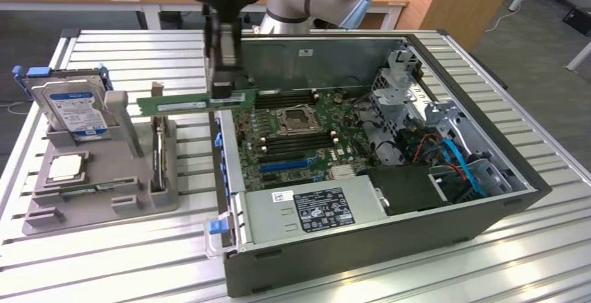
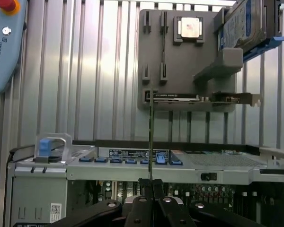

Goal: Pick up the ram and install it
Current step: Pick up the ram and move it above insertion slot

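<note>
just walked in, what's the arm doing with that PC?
The arm's pincer is shut on the ram, holding it lengthwise in the air over the open computer case's wall on the exterior view's left, between the grey parts holder and the motherboard. The ram is not yet seated in a slot. A hard drive and a processor chip sit in the holder.

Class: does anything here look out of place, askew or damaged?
Nothing looks spilled or damaged. Only the ram is out of place: the gripper holds it in the air over the case's edge.
</note>
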You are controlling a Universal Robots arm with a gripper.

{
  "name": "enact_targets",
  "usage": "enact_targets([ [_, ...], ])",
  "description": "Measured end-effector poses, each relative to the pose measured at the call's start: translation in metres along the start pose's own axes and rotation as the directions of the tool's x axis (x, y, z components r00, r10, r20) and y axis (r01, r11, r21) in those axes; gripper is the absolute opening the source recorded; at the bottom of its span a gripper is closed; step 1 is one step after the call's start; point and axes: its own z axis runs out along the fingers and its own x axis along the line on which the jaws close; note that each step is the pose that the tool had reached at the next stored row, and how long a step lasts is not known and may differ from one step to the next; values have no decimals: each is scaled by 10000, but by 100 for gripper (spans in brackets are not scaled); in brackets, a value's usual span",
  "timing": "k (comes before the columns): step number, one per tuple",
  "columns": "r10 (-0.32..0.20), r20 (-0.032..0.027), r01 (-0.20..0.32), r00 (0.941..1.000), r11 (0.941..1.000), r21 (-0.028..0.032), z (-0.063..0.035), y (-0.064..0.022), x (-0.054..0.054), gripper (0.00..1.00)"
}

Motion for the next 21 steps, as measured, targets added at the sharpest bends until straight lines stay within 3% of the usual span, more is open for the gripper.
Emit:
enact_targets([
  [5, -24, 0, 24, 10000, 10000, -2, -10, -209, 4, 12],
  [21, -49, 0, 49, 10000, 10000, -3, -33, -708, 12, 12],
])
